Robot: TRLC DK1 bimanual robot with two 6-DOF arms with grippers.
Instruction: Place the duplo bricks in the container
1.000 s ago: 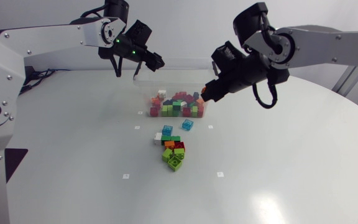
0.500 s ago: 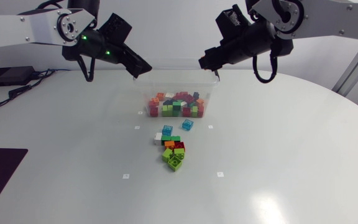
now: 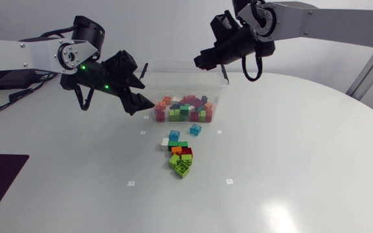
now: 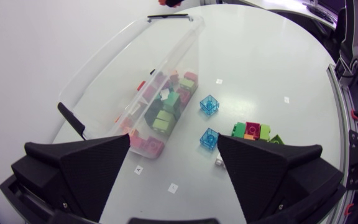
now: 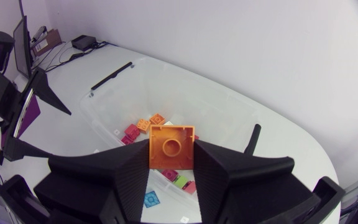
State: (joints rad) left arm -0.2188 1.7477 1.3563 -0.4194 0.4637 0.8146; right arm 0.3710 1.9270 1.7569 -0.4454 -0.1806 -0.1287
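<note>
A clear plastic container (image 3: 217, 83) stands at the back middle of the table, with several coloured duplo bricks (image 3: 183, 107) in it. My right gripper (image 3: 199, 63) hangs over its back rim, shut on an orange brick (image 5: 171, 146) that sits hollow side up between the fingers, above the container (image 5: 185, 78). My left gripper (image 3: 138, 101) is open and empty just left of the container's front corner. In the left wrist view the container (image 4: 114, 68) lies ahead of the open gripper (image 4: 174, 158). A loose pile of bricks (image 3: 180, 155) lies in front of the container.
Two translucent blue bricks (image 3: 195, 129) (image 3: 174, 135) lie between the container and the pile; they also show as blue bricks (image 4: 209, 104) ahead of the left gripper. The container's black handle clips (image 4: 72, 120) stick out at its ends. Small white markers dot the table.
My left gripper opened and came down from the container's back left rim to its front left corner. My right arm rose and moved left over the container with the orange brick.
</note>
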